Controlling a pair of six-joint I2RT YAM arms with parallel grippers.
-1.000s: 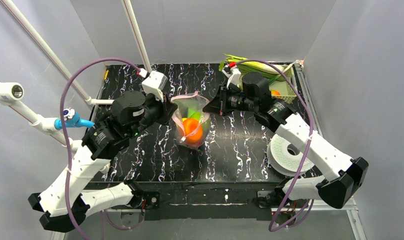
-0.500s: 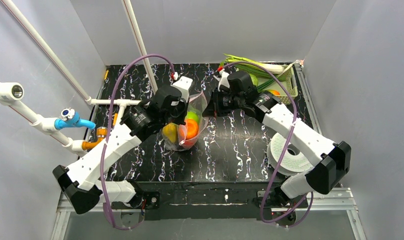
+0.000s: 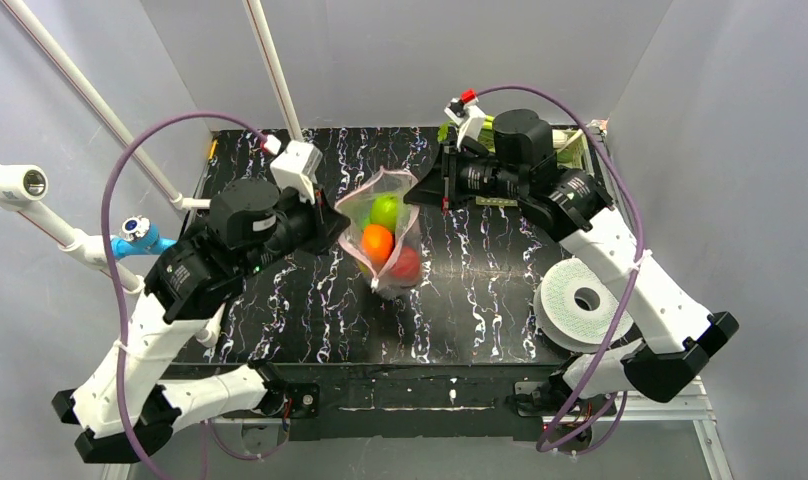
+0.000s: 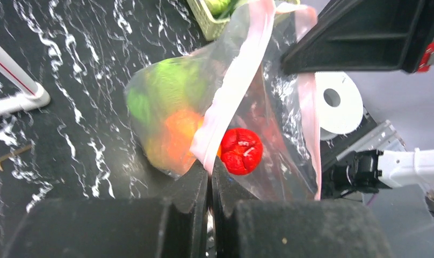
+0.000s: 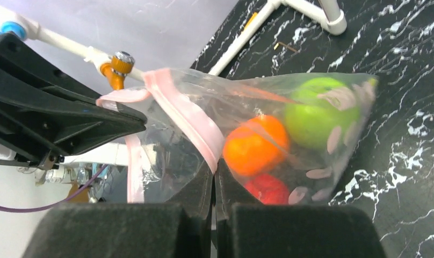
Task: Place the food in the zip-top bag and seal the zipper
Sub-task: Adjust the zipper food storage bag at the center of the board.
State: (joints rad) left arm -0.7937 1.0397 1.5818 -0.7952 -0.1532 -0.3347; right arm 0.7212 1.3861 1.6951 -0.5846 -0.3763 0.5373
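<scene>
Though opposed, left claw [image 4: 209, 174] — right claw [image 5: 214, 174] — pinch zipper [image 4: 238, 80].

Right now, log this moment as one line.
left jaws: shut on zipper | right jaws: shut on zipper | zip-top bag: held at both sides | food: inside bag | zipper: halves apart, unsealed

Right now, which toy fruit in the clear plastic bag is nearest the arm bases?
The red toy fruit; the orange fruit and green fruit sit farther back.
</scene>
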